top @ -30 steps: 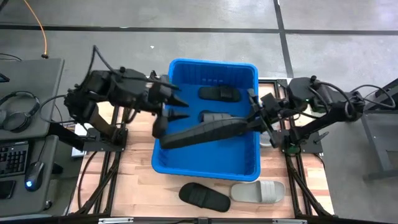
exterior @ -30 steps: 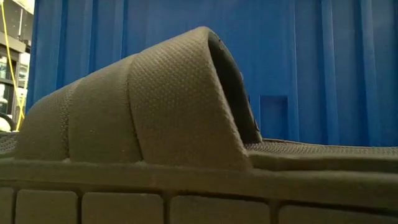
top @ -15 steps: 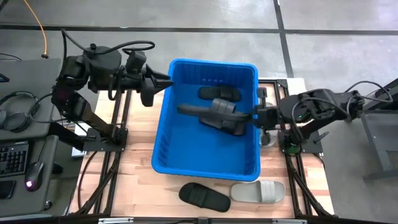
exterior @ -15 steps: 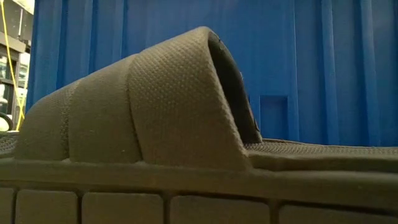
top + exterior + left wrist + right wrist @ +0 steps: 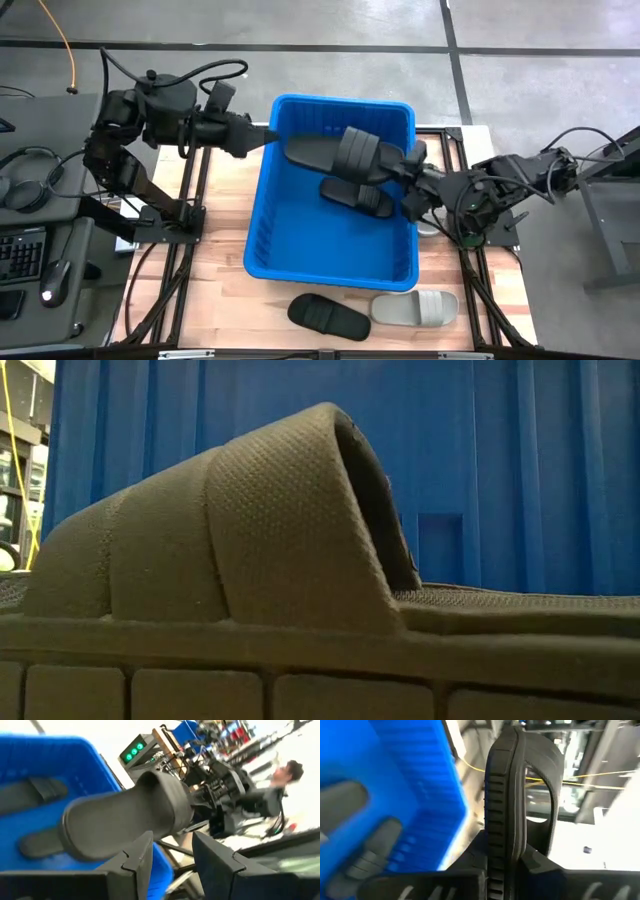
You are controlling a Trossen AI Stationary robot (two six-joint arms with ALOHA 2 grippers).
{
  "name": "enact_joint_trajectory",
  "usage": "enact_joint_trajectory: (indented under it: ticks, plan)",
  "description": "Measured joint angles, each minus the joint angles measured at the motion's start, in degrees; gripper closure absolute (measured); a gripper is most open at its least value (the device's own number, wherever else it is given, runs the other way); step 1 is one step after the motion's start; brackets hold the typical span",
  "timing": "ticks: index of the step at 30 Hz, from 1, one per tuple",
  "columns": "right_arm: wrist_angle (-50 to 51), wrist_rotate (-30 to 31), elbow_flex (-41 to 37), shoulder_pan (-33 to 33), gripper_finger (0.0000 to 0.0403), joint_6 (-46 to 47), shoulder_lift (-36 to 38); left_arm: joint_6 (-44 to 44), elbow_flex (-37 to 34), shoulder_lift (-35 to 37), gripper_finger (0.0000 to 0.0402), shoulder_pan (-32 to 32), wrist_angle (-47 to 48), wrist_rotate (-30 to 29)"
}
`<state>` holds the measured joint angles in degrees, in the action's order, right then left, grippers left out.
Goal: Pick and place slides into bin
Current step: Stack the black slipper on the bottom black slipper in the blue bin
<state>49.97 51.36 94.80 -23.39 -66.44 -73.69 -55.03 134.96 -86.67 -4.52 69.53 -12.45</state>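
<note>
Matte black foam fills the low view: a black slide (image 5: 250,550) lies directly in front of that camera, its wide strap arching upward, with the ribbed blue wall of the bin (image 5: 500,460) behind it.

In the high view, this black slide (image 5: 328,317) rests on the wooden table (image 5: 220,290) at the lower centre of the frame, just below the bin's near wall. A light grey slide (image 5: 415,306) lies just beside it, to its right; whether the two touch cannot be determined.

The bin (image 5: 330,262) occupies the centre of the frame. Inside it, a black slide (image 5: 357,195) lies on the floor, right of centre. A second black slide on the floor, farther up, appears in the left wrist view (image 5: 42,790); in the high view it is probably hidden under the held slide.

The held slide (image 5: 335,153) hangs above the upper half of the bin, lying across it from left to right. The right gripper (image 5: 412,172), at the bin's right wall, is clamped on one end of it. In the right wrist view the sole edge (image 5: 502,810) stands upright between the two dark fingers (image 5: 470,860).

The left gripper (image 5: 268,136) sits at the bin's upper-left rim, near the other end of the held slide. In the left wrist view its fingers (image 5: 140,857) are apart, with the slide just beyond them and not gripped.

A person (image 5: 280,780) shows in the room at the right of the left wrist view.
</note>
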Motion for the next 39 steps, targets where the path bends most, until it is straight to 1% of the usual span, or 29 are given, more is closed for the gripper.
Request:
enact_joint_trajectory:
  ticks: [3,5,9,12,14,16,18,23,26,28,31,34,37,39]
  plan:
    - [-1.71,5.39,0.00,-2.16,0.0389,-6.07,-0.11,-5.48,0.00,0.00,0.0275,-0.01,-0.06,-0.11]
    - [-3.20,7.62,0.00,-3.46,0.0389,-9.78,-0.09,-9.04,0.00,0.00,0.0275,-0.01,-0.06,-0.09]
    - [-6.54,8.51,0.00,-5.78,0.0389,-13.53,-0.09,-12.95,0.00,0.00,0.0275,-0.01,-0.04,-0.09]
    - [-8.54,9.85,0.00,-7.16,0.0389,-16.64,-0.09,-13.82,0.00,0.00,0.0263,-0.01,-0.04,-0.06]
    - [-9.17,11.65,0.00,-7.78,0.0389,-18.23,-0.09,-14.22,0.00,-0.07,0.0242,-0.01,-0.04,-0.06]
    - [-9.17,13.12,0.00,-8.41,0.0389,-19.08,-0.09,-14.32,0.00,-0.36,0.0213,-0.01,-0.04,-0.07]
    - [-9.12,14.23,0.00,-9.26,0.0389,-19.29,-0.09,-14.89,-0.02,-0.56,0.0177,-0.01,0.24,0.18]
    - [-9.81,14.80,0.00,-11.18,0.0389,-21.04,-0.09,-16.42,-0.02,-1.51,0.0088,-0.01,1.04,3.63]
    - [-12.31,14.88,0.00,-12.02,0.0389,-21.11,-0.09,-17.28,-0.02,-2.27,0.0053,-0.01,0.85,4.74]
    - [-13.99,15.17,0.02,-12.53,0.0389,-21.54,-0.09,-17.39,-0.02,-2.85,0.0039,-0.01,1.09,5.29]
    - [-15.63,15.27,0.02,-13.08,0.0389,-22.42,-0.09,-17.44,-0.02,-3.39,0.0033,-0.01,0.90,6.50]
    - [-15.70,14.93,0.02,-13.07,0.0389,-22.54,-0.07,-17.45,-0.02,-4.04,0.0039,-0.04,-0.32,7.70]
    - [-16.25,14.90,0.02,-13.02,0.0389,-22.57,-0.09,-17.40,0.00,-4.57,0.0057,-0.02,-1.60,8.96]
    - [-17.46,14.94,0.02,-12.99,0.0389,-22.58,-0.09,-17.37,-0.02,-4.78,0.0077,-0.02,-2.13,10.03]
